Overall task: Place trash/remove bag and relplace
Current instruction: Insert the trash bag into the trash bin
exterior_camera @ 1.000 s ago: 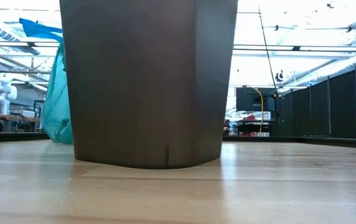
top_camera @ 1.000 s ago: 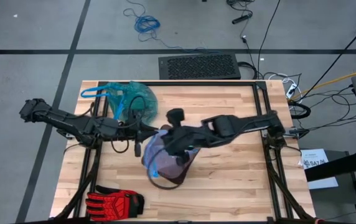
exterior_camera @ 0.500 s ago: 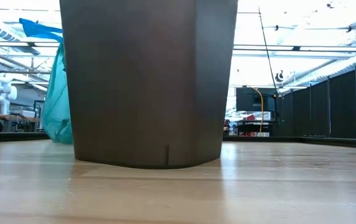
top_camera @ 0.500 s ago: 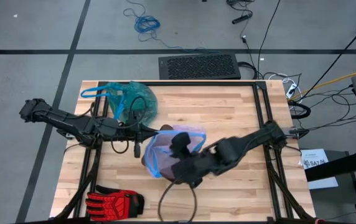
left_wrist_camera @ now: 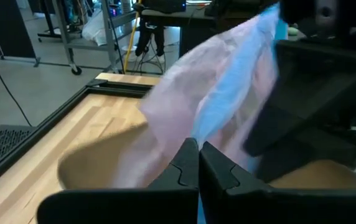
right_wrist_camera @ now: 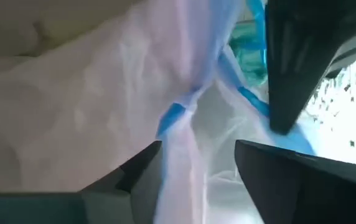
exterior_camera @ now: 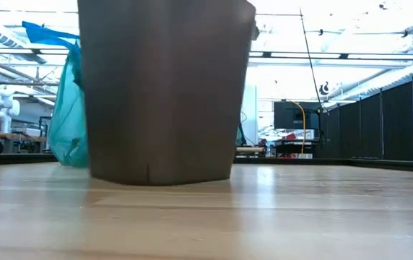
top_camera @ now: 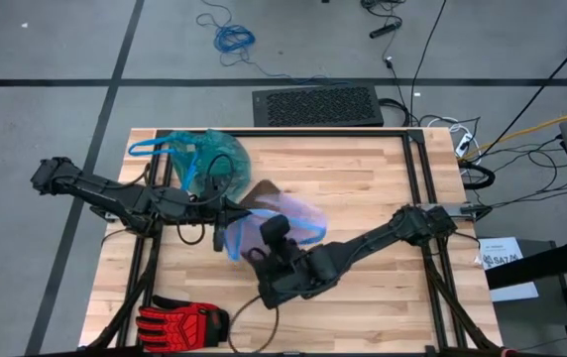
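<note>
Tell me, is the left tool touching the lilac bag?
Touching. The left wrist view shows the left tool shut on the lilac bag's blue rim.

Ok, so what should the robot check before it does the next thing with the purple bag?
1. Left gripper has the lilac bag: ok, its fingers are shut on the blue rim.
2. Right gripper has the bag too: not ok, its fingers are apart and the plastic only hangs between them.
3. Bag pulled over the bin: not ok, no plastic shows down the bin's walls in the low view.
4. Bin standing flat on the table: ok.
5. Teal bag out of the way: ok, it lies beyond the left arm.
6. Trash inside the bin: cannot tell.
</note>
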Action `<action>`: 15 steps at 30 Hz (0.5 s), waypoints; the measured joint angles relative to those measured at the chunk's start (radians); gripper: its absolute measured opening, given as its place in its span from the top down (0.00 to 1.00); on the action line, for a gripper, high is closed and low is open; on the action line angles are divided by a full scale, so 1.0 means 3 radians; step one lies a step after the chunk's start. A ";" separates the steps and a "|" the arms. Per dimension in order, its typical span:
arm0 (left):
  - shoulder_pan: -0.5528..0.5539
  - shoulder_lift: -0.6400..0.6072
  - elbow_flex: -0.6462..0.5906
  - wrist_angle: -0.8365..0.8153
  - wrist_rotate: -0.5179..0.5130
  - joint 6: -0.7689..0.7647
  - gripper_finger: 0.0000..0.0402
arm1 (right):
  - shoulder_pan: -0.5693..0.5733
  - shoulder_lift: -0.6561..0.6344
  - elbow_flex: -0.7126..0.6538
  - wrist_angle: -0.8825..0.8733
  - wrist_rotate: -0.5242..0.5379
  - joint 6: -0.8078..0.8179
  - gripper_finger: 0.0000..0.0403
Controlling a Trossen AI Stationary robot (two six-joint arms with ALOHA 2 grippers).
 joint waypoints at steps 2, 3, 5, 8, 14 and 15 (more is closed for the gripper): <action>-0.0003 0.0000 0.0000 -0.0004 0.0000 0.0000 1.00 | -0.0040 0.0001 -0.0003 0.0000 -0.0047 -0.0012 0.58; -0.0003 0.0000 0.0000 -0.0006 0.0001 0.0001 1.00 | -0.0058 0.0001 -0.0004 -0.0001 -0.0070 0.0005 0.62; -0.0003 0.0000 0.0001 -0.0006 0.0001 0.0001 1.00 | -0.0087 0.0001 -0.0006 -0.0036 -0.0146 0.0046 0.71; -0.0003 -0.0018 0.0001 -0.0009 0.0002 0.0004 1.00 | -0.0123 0.0001 -0.0013 -0.0108 -0.0277 0.0076 0.89; -0.0001 -0.0141 0.0001 -0.0013 0.0000 0.0083 1.00 | -0.0117 -0.0043 -0.0019 -0.0152 -0.0391 0.0089 0.99; 0.0007 -0.0163 0.0001 -0.0013 -0.0007 0.0085 1.00 | -0.0102 -0.0083 -0.0019 -0.0149 -0.0428 0.0117 0.99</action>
